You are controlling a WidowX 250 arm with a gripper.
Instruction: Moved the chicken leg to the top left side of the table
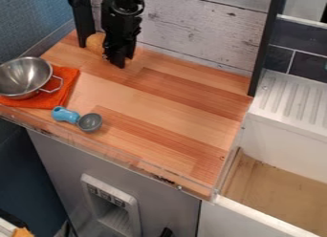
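Your gripper (121, 60) stood beside the chicken leg (95, 43); you could not tell its grip state. You likely needed to confirm release before retracting vertically.

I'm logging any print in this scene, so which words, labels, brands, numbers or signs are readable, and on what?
No readable text.
Dispenser panel on the grey front: small square marks, too small to read.
Metal bowl, blue-handled scoop: no lettering I can make out.
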